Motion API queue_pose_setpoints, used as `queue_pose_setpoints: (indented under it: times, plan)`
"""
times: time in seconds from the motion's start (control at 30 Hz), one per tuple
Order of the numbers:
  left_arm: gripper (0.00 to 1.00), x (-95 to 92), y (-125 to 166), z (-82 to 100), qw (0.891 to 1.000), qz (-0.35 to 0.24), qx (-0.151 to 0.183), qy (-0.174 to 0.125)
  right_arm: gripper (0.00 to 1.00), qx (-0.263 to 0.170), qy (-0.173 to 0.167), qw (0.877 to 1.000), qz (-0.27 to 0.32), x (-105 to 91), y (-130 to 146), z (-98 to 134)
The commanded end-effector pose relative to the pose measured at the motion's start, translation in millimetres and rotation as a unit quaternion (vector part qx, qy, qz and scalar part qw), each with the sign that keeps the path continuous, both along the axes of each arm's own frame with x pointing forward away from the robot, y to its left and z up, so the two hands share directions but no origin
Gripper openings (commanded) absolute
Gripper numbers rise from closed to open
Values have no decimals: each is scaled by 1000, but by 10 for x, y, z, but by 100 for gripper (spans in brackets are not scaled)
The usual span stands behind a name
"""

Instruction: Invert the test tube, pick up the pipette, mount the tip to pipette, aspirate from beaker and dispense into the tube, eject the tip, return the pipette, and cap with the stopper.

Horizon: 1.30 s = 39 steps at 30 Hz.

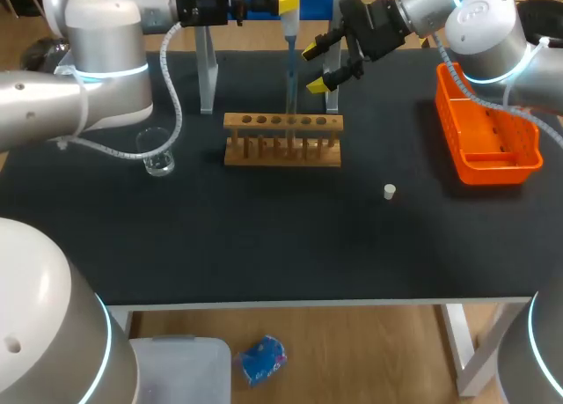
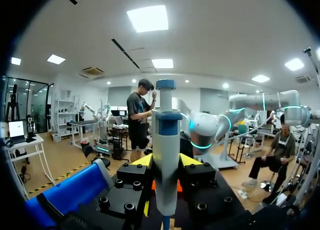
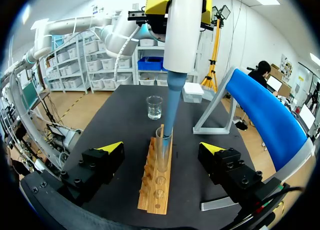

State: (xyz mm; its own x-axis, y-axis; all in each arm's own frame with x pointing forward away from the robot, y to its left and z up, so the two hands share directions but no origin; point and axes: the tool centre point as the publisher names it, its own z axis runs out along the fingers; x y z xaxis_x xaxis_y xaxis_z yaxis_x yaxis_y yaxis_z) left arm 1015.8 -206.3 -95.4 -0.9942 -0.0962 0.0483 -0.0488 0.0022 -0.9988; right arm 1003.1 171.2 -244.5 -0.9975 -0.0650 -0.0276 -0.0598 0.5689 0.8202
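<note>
My left gripper (image 1: 283,3) is shut on the white pipette (image 2: 166,155) and holds it upright above the wooden rack (image 1: 281,142). The pipette's blue tip (image 3: 171,102) points down into the mouth of the clear test tube (image 3: 162,152), which stands upright in the rack (image 3: 156,182). My right gripper (image 1: 320,66) hangs open just behind the rack's right end, with nothing between its fingers (image 3: 106,159); the tube and tip lie ahead of it. The glass beaker (image 1: 158,154) stands left of the rack. A small white stopper (image 1: 389,191) lies on the mat to the right.
An orange basket (image 1: 489,133) sits at the right side of the table. The pipette stand (image 1: 208,69) with its blue holder (image 3: 265,115) rises behind the rack. The black mat (image 1: 281,246) covers the front of the table.
</note>
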Motion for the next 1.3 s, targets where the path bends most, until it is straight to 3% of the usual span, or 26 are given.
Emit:
queue_pose_setpoints:
  times: [0.03,0.47,0.73,0.9,1.3]
  plan:
    - [0,0,-17,0,1000,2,-1,0,100,-1,1,1000,2,8,-10,6]
    - [0,0,-17,0,1000,2,-1,0,100,-1,2,1000,-1,11,-47,28]
    - [0,0,-17,0,1000,2,-1,0,100,17,-10,1000,8,-73,-293,547]
    - [0,0,-17,0,1000,2,-1,0,100,14,-22,1000,10,-107,-334,874]
    - [0,0,-17,0,1000,2,-1,0,100,69,-51,996,0,-161,-362,1600]
